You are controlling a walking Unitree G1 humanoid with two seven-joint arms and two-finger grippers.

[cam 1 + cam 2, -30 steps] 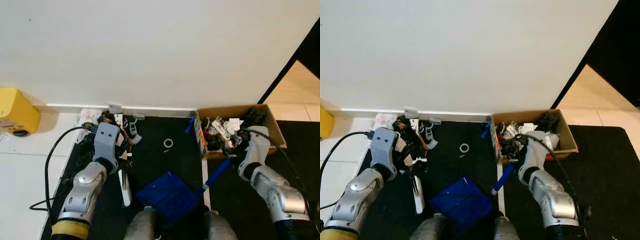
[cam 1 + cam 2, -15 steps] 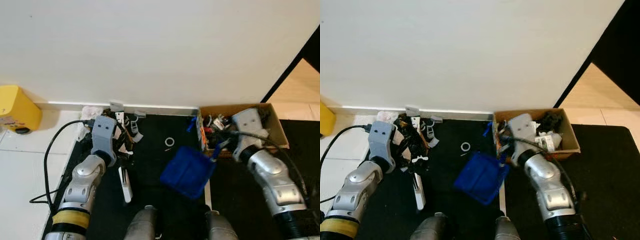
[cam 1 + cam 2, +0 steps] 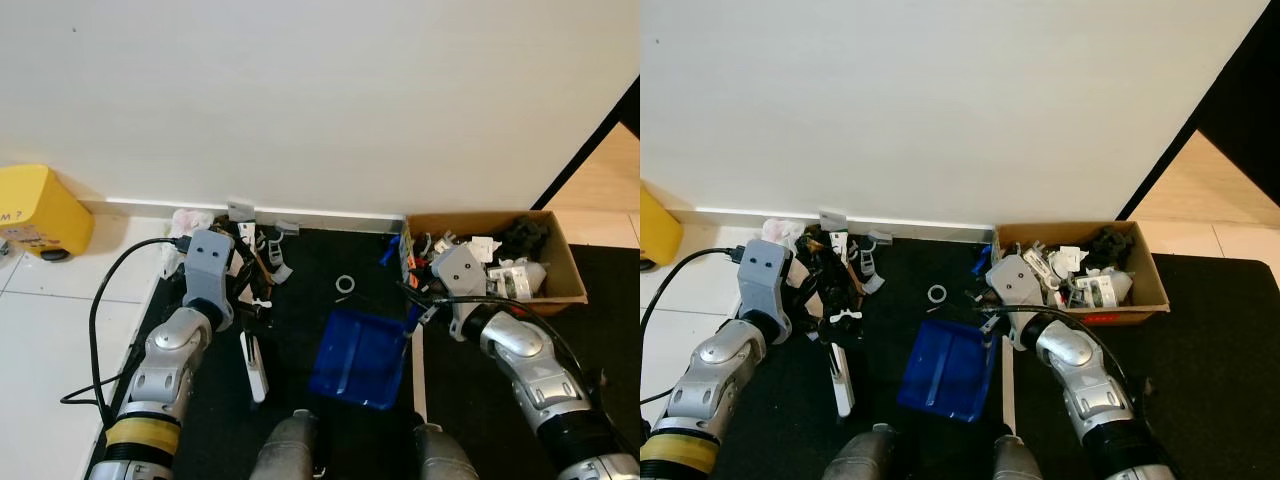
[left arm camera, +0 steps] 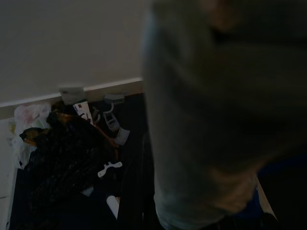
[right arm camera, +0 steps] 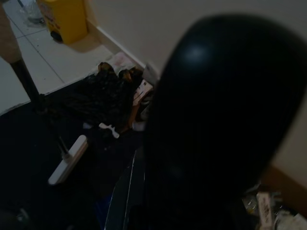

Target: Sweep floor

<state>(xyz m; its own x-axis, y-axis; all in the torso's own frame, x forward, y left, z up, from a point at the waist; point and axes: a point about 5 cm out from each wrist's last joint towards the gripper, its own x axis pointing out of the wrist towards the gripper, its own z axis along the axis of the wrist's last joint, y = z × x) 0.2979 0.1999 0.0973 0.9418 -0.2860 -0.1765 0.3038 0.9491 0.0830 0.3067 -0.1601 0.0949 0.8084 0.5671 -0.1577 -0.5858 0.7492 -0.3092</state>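
On the dark floor by the wall, the left hand point(image 3: 222, 305) is gripping the broom point(image 3: 253, 362) beside the litter pile point(image 3: 240, 262), ready to push it right. The blue dustpan point(image 3: 360, 357) is lying flat mid-floor to catch it, its handle clamped in the right hand point(image 3: 424, 303), beside the cardboard box point(image 3: 560, 265) collecting rubbish.

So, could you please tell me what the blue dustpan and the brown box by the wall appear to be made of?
The blue dustpan looks like moulded plastic: uniform saturated colour, smooth with a slight sheen and ridged lines across its tray. The brown box looks like plain cardboard: matte tan walls with thin, folded edges. Neither can be confirmed by look alone.
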